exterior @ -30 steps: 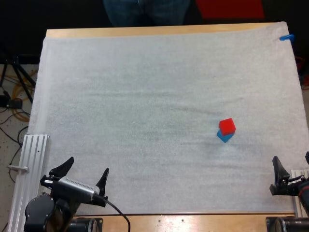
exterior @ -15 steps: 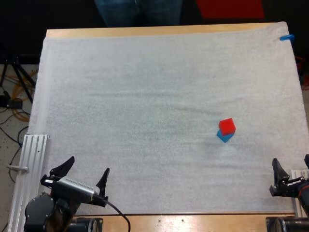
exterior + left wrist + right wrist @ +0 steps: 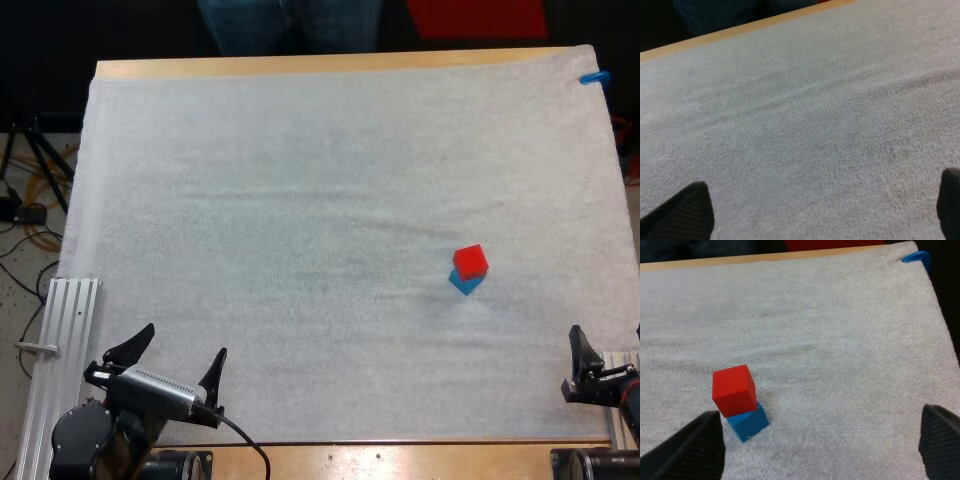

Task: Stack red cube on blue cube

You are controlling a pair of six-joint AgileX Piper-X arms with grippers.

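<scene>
Fingers (image 3: 213, 375) spread — red cube (image 3: 470, 260) atop blue cube (image 3: 465, 284), legs (image 3: 290, 20) beyond

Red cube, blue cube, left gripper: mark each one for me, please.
red cube (image 3: 734, 390): right wrist view, middle of its near faces.
blue cube (image 3: 749, 423): right wrist view, the face showing under the red cube.
left gripper (image 3: 184, 340): high view, midway between its open fingertips.

Red cube (image 3: 470, 260) stacked atop blue cube (image 3: 465, 283), slightly twisted, right side of white mat
</scene>
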